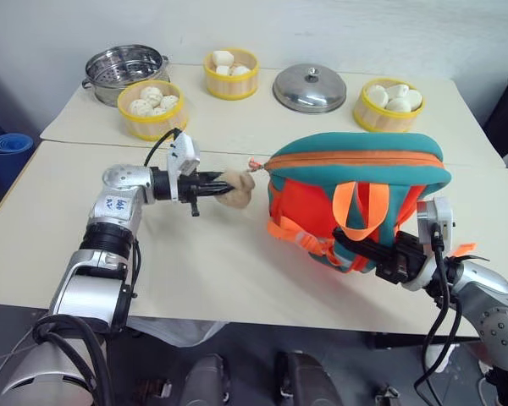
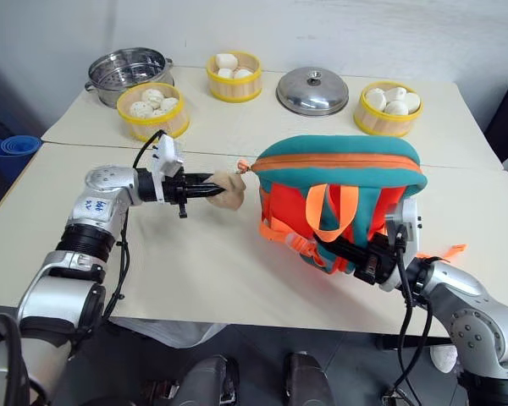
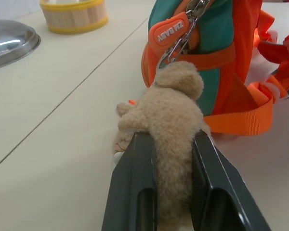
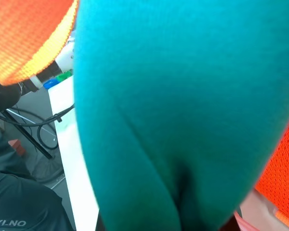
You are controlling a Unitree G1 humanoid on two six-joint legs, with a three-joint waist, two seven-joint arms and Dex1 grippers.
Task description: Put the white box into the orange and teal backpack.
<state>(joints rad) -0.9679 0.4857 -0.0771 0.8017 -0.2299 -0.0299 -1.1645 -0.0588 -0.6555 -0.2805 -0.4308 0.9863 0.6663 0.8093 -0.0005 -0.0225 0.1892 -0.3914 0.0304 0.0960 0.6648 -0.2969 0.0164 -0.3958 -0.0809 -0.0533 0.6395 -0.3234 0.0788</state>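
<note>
The orange and teal backpack [image 1: 356,182] stands on the near table, right of the middle, its zipped teal top up. A tan plush bear [image 3: 171,120] hangs from a clip at its left end. My left gripper [image 1: 216,188] reaches in level from the left and is shut on the bear, one black finger [image 3: 135,183] on each side of it. My right gripper [image 1: 364,248] is pressed against the backpack's lower front by the orange straps, shut on its teal fabric [image 4: 183,120]. The white box is out of view.
On the far table stand three yellow steamer baskets of white buns [image 1: 152,108] [image 1: 231,74] [image 1: 388,103], a steel pot [image 1: 123,69] and a steel lid [image 1: 309,88]. A seam [image 1: 110,144] divides the two tables. Stacked blue cups [image 1: 4,152] sit off the left edge.
</note>
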